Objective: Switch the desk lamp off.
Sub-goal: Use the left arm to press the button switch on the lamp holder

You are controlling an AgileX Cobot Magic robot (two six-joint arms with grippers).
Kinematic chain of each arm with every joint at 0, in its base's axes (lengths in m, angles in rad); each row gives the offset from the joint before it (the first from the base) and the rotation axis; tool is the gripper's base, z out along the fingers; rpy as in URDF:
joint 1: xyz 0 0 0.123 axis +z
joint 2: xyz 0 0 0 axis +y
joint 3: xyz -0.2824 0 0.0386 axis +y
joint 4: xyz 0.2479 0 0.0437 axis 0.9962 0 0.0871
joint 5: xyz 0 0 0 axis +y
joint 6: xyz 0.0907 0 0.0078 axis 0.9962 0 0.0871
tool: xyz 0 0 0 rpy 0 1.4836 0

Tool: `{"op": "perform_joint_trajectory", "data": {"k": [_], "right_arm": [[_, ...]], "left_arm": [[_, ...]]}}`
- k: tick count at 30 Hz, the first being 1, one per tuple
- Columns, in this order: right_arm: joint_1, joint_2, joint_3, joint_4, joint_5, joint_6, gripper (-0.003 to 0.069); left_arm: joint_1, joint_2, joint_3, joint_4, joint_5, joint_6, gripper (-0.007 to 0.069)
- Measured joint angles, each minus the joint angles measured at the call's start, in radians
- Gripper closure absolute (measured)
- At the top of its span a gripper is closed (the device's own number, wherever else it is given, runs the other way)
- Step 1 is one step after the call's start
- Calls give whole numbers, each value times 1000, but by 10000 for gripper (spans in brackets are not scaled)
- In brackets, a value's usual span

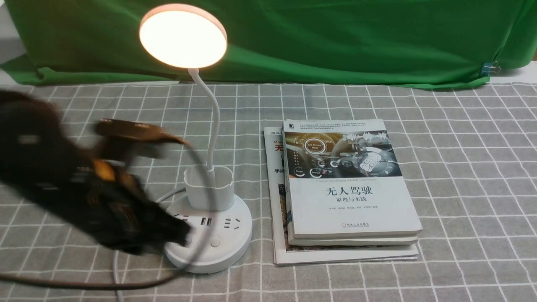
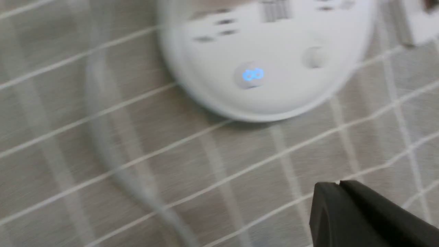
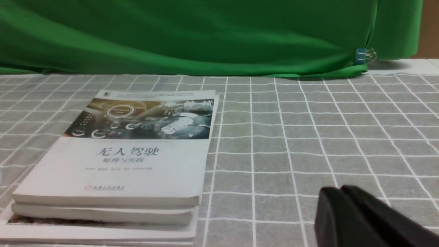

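Glowing warm in the front view, the desk lamp (image 1: 208, 188) stands on the checked tablecloth (image 1: 461, 167), with its disc head on a bent neck above the cup holder and round base (image 1: 226, 247). The left gripper (image 1: 182, 235) is blurred and dark. Its tip is over that base by the sockets, and a stack of books (image 1: 348, 188) lies beyond the base from the fingers.

In the left wrist view, the two black fingers (image 2: 360, 212) are pressed together with only a seam between them. The base lies ahead of the fingertips and apart from them, showing a blue-lit button (image 2: 253, 74) and a plain button (image 2: 313, 56). A white power cord (image 2: 113, 147) trails beside it.

In the right wrist view, the right gripper (image 3: 343, 193) is likewise closed and empty. The books lie ahead of it to one side, with a green backdrop (image 3: 205, 34) beyond.
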Motion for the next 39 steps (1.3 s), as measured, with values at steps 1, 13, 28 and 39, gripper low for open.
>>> {"op": "perform_joint_trajectory", "data": {"k": [1,13,28,39], "right_arm": [[0,0,0,0,0,0,624],[0,0,0,0,0,-1,624],[0,0,0,0,0,0,624],[0,0,0,0,0,0,624]], "left_arm": [[-27,28,-14,0,0,-4,623],[-92,276,-162,34,-10,-9,623],[-69,410,-234,75,-14,-9,623],[-64,453,-253,78,-26,-8,623]]}}
